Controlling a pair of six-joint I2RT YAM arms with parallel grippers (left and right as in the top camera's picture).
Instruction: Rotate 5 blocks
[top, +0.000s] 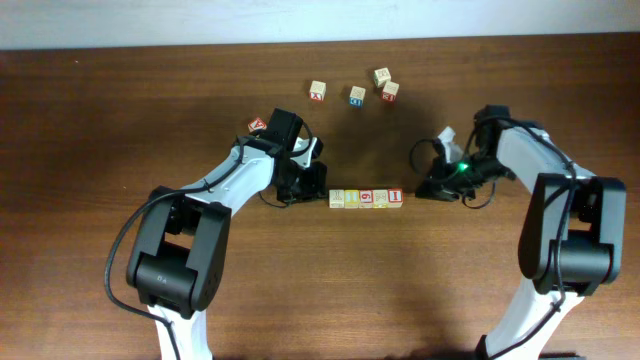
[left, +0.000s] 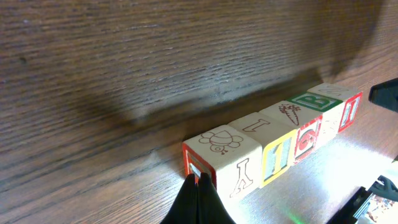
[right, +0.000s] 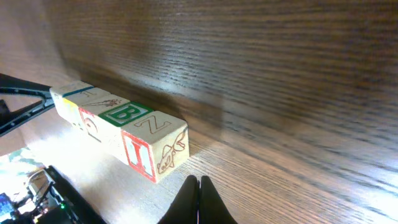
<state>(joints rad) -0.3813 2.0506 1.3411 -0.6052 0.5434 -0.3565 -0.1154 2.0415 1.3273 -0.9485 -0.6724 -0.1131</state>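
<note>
**Overhead.** A row of five pale-wood alphabet cubes (top: 366, 198) sat face to face at the middle of the dark brown wooden table (top: 100, 120), between the two black-and-white arms. The left gripper (top: 310, 190) was at the row's left end. The right gripper (top: 428, 189) stood near its right end, with a small gap showing. Loose cubes, among them a blue-marked cube (top: 357, 95), sat well apart toward the far edge. A red-marked cube (top: 257, 125) showed beside the left arm.

**Left wrist.** The left gripper (left: 198, 185) had its fingers pressed together and carried nothing. Its tips were at the red-framed end face of the nearest cube (left: 221, 155), though actual contact could not be made out. The row ran away up and to the right, through yellow, red and green markings, to the red "I" cube (left: 349, 111) at the far end.

**Right wrist.** The right gripper (right: 199, 185) was likewise pressed together and empty. Its tips stopped just short of the red "I" cube (right: 149, 152), which showed a "Z" on top. The next cube's top face bore a green "B".
</note>
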